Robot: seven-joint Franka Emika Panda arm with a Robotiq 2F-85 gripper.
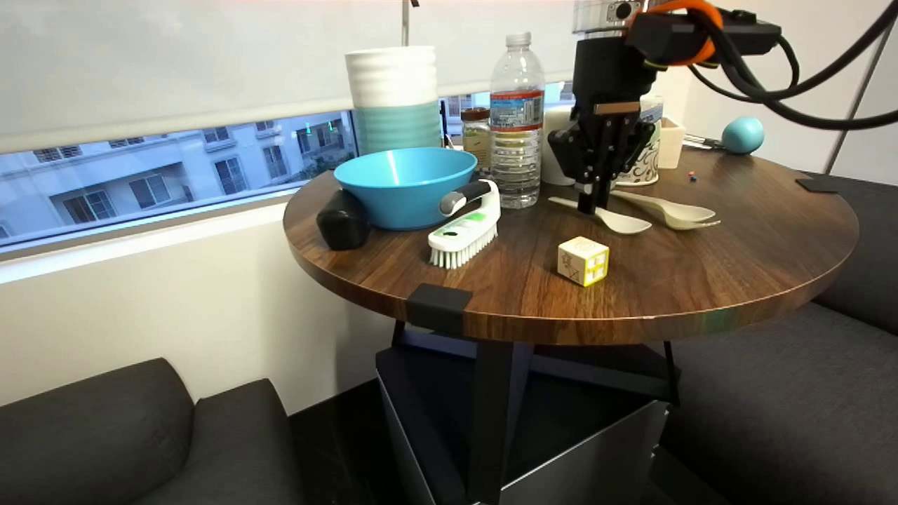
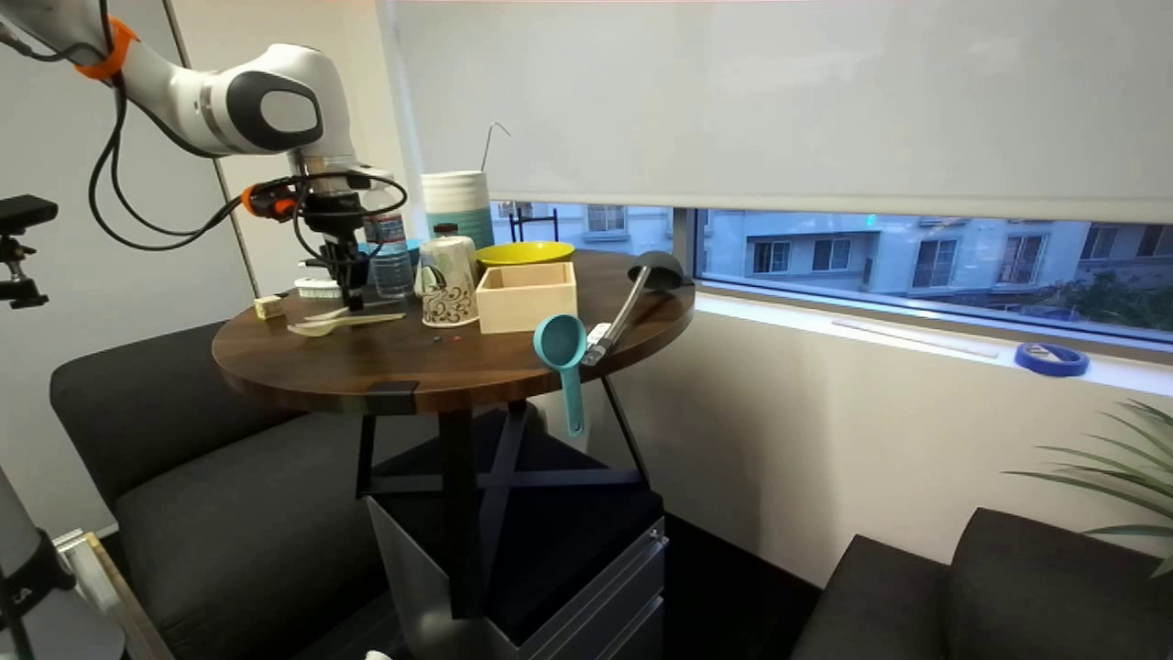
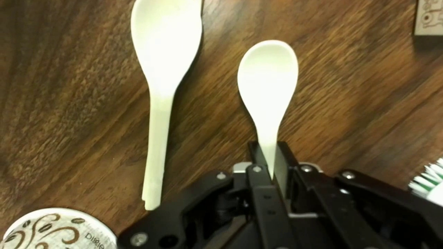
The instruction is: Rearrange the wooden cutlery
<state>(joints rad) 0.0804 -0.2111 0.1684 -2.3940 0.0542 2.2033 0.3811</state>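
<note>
A pale wooden spoon lies on the dark round table with its handle between my fingers. It also shows in an exterior view. My gripper is shut on this handle, both pads against it, fingertips down near the tabletop. A second pale spoon lies to its left in the wrist view, stacked on another utensil. In an exterior view that lower one shows fork tines beside the upper spoon. The stack also shows in an exterior view. The held handle's end is hidden by the gripper.
A pale yellow cube and a black-and-white brush stand toward one edge. A water bottle, a blue bowl, a patterned paper cup and a wooden box stand close around. A turquoise scoop overhangs the edge.
</note>
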